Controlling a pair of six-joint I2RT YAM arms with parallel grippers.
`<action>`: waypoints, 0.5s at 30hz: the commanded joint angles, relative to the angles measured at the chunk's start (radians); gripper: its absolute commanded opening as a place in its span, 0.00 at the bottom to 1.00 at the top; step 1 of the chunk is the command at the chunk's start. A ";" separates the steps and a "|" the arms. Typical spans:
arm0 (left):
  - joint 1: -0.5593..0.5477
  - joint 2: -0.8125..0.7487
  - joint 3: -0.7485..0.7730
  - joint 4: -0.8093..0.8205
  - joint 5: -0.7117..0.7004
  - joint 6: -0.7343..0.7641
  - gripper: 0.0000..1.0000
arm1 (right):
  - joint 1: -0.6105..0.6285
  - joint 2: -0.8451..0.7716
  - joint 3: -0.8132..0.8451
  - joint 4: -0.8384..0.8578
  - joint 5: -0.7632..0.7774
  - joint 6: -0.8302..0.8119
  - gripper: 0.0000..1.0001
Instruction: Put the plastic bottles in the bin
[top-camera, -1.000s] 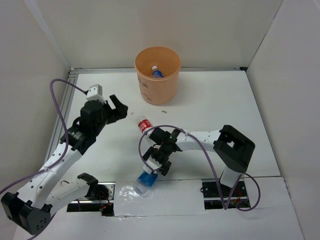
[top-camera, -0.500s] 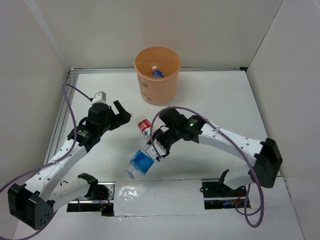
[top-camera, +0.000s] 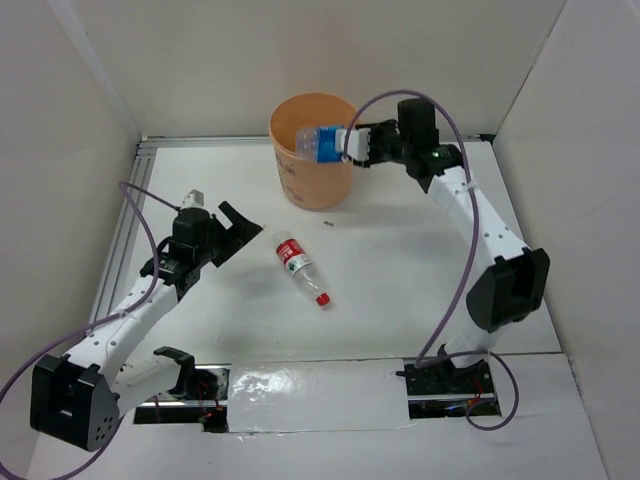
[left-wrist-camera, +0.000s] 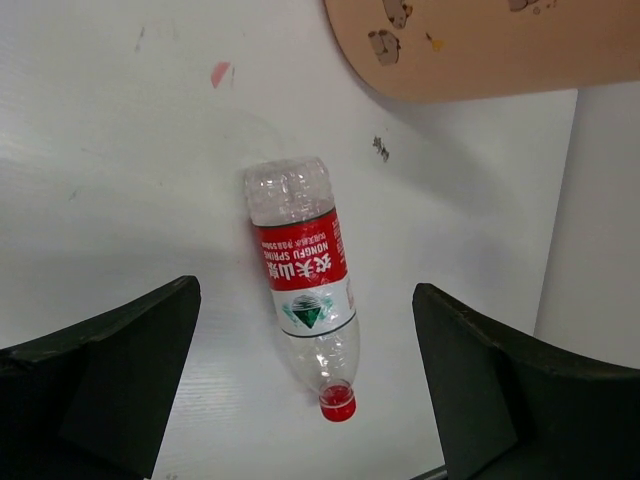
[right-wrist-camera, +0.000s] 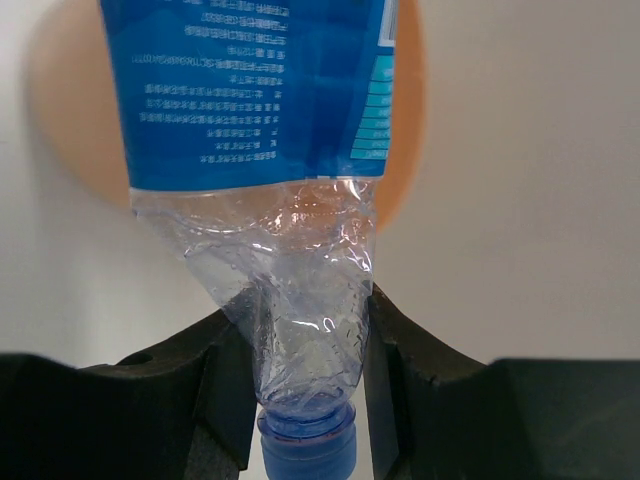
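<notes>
Your right fingers (right-wrist-camera: 225, 385) grip a blue bottle (top-camera: 318, 143) over the bin (top-camera: 310, 190); left fingers (left-wrist-camera: 110, 370) open, 1 red bottle (left-wrist-camera: 303, 280) left on the desk (top-camera: 400, 260).

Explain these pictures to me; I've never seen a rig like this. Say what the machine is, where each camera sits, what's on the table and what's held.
The machine is a left arm and a right arm bolted to a white table. The wide picture looks down from above; the other two come from a camera on each wrist. The right pincer is shut on the neck of a blue-label bottle, held up at the orange bin's rim. The left pincer is open and empty, pointed at a red-label bottle lying on its side on the table.
</notes>
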 joint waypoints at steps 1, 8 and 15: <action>-0.038 0.041 -0.007 0.103 0.084 -0.041 1.00 | 0.004 0.111 0.206 0.118 0.058 0.107 0.31; -0.187 0.224 0.080 0.102 0.021 -0.061 1.00 | 0.092 0.384 0.499 0.060 0.242 0.075 0.63; -0.301 0.383 0.148 0.095 -0.066 -0.090 1.00 | 0.113 0.424 0.547 0.047 0.310 0.096 0.91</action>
